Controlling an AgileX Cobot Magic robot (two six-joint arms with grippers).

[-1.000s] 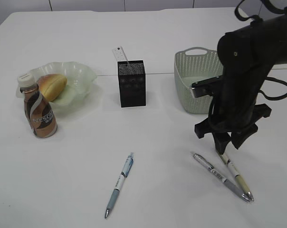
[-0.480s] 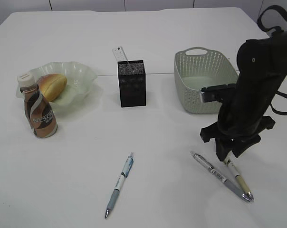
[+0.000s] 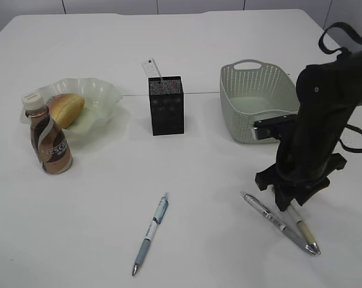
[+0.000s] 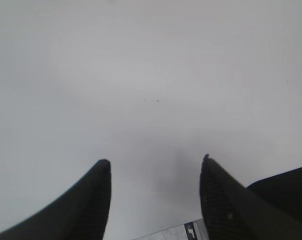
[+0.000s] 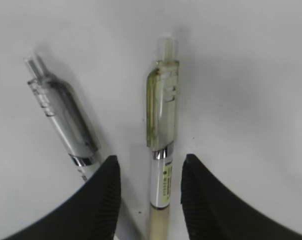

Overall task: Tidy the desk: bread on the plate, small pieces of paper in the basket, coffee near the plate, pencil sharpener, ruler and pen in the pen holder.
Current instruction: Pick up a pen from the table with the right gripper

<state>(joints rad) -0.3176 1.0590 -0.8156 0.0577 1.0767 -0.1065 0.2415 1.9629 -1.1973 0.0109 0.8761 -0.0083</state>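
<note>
White worktop (image 3: 187, 48) carries everything you are dealing with. At the left of the exterior frame the bread (image 3: 66, 108) lies in the pale green plate (image 3: 103, 90), and the coffee (image 3: 49, 140) stands upright just in front of that plate, touching or almost touching its rim. Centre frame, the pen holder (image 3: 166, 105) stands upright with the ruler (image 3: 152, 68) sticking out of its top. Right of it sits the basket (image 3: 253, 105); you cannot see its contents clearly. Three pens lie flat on the worktop: a blue pen (image 3: 151, 233) at lower centre, and at lower right a grey pen (image 3: 277, 222) and a cream pen (image 5: 161, 150) converging at their tips. Your right gripper (image 5: 149, 192) is lowered over the pair, its jaws apart and straddling the cream pen's barrel, not clamped on it. Your left gripper (image 4: 155, 172) shows only in its wrist view, jaws apart over bare worktop, holding nothing.
</note>
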